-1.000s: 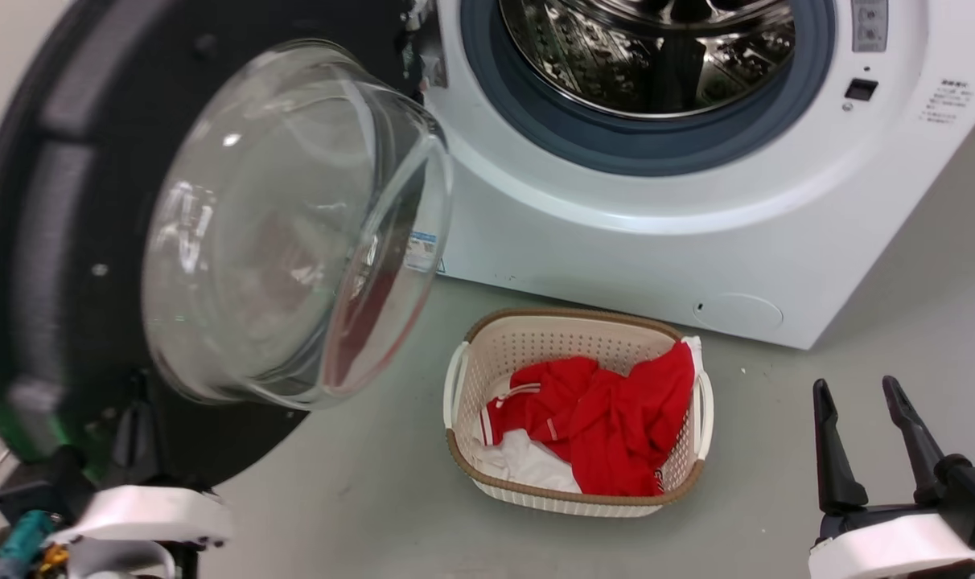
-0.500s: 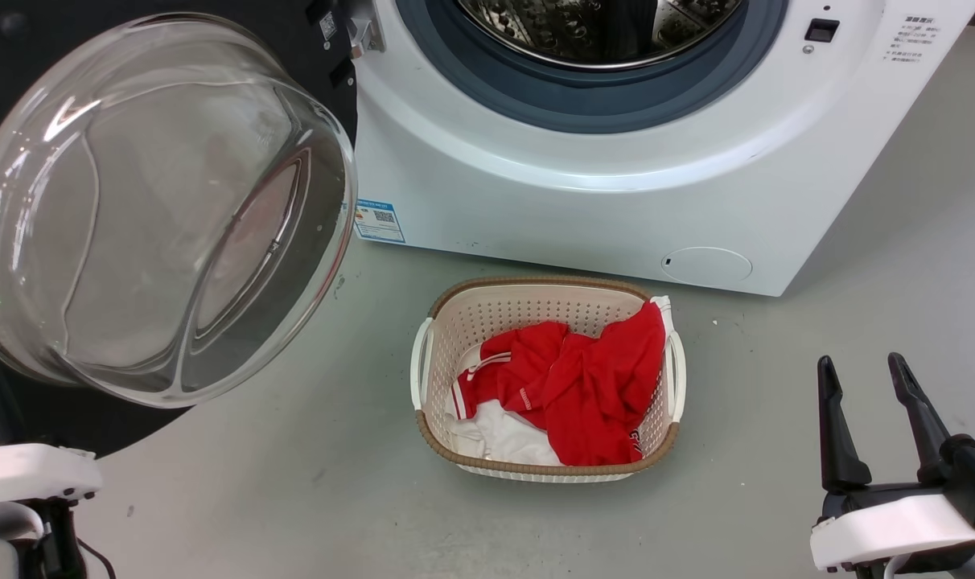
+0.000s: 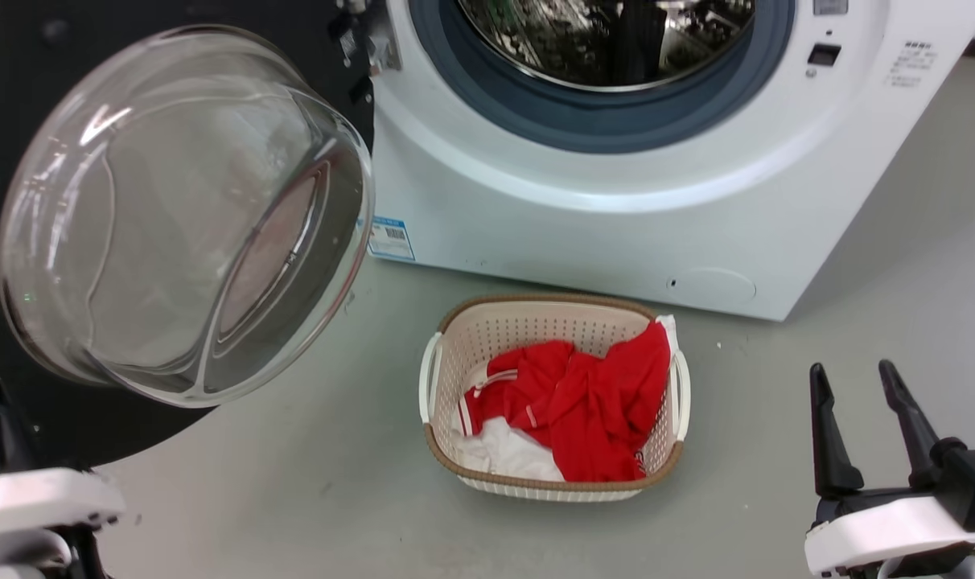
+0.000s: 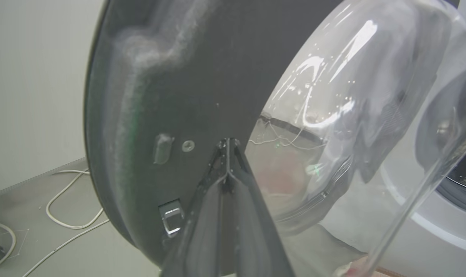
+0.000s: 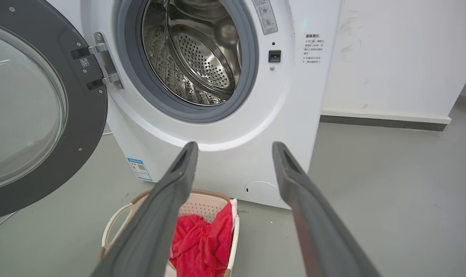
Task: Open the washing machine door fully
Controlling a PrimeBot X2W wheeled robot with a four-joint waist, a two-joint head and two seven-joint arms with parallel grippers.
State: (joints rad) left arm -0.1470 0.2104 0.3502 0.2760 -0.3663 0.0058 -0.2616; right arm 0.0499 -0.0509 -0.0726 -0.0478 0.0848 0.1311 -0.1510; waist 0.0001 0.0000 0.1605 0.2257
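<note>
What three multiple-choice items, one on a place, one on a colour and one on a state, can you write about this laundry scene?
1. Where does the basket stand?
A. on the floor before the washing machine
B. on a shelf
C. on top of the machine

2. What colour is the largest garment in the basket?
A. blue
B. red
C. green

3. In what state is the washing machine door?
A. latched shut
B. swung open, drum exposed
C. lying flat on the ground

Answers:
1 A, it sits on the grey floor below the machine's front.
2 B, red cloth covers most of the basket.
3 B, the door hangs on its hinge beside the drum.
</note>
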